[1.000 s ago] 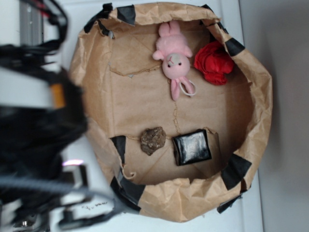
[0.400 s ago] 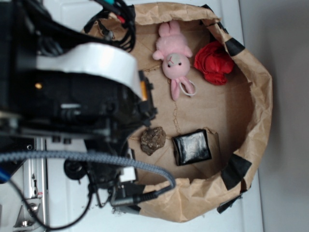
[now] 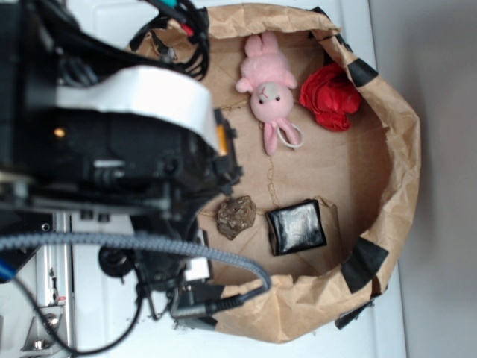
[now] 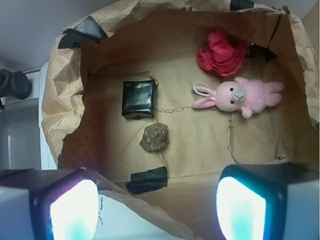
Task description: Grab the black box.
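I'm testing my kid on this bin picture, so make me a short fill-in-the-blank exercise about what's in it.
1. The thing lying closest to the black box is the brown ____.
2. The toy bunny is the color ____.
3. The crumpled cloth beside the bunny is ____.
4. The gripper fingers are spread apart, holding ____.

Missing words: rock; pink; red; nothing

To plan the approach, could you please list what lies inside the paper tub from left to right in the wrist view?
Black box → brown rock → red cloth → pink bunny.
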Robot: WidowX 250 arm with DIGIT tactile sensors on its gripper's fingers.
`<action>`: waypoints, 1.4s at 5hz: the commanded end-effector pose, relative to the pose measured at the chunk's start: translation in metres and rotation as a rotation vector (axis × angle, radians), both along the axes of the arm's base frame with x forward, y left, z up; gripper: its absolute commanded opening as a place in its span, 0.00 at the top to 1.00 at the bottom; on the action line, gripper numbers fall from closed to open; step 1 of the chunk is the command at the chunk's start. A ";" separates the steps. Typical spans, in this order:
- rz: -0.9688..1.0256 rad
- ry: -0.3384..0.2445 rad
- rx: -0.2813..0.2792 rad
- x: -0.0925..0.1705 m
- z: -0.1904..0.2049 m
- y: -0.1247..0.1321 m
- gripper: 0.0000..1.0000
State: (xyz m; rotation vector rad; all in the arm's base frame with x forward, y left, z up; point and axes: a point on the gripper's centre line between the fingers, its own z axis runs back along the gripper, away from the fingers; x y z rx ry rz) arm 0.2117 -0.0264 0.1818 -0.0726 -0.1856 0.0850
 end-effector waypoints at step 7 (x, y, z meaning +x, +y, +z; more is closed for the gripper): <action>0.023 -0.048 0.082 0.075 -0.113 -0.031 0.00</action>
